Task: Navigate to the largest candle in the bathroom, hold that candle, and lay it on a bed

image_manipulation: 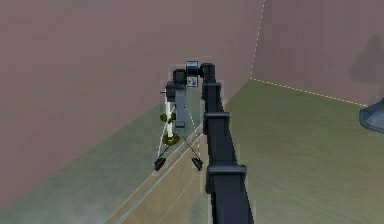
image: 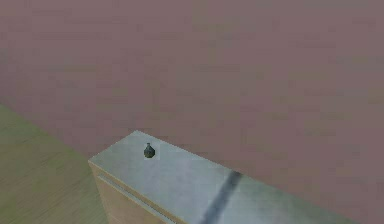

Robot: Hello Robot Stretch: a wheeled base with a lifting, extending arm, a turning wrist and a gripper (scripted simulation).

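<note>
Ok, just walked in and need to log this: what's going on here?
A wheeled robot's arm reaches out along a pink wall. A pale candle shows at the jaws; whether they hold it cannot be told. Ahead stands a grey counter with a small dark thing on it.

The arm (image_manipulation: 222, 150) is a dark square bar in jointed segments. It rises from the arm side view's bottom edge just right of the middle and leans slightly left as it reaches outward. At its far end the wrist (image_manipulation: 206, 74) bends to the left, with the small white squares (image_manipulation: 192, 67) beside it. The gripper (image_manipulation: 178, 163) hangs left of the arm, its dark body uppermost. Its two thin fingers (image_manipulation: 197, 163) splay downward toward the picture's bottom. Whether it holds anything cannot be told.
</note>
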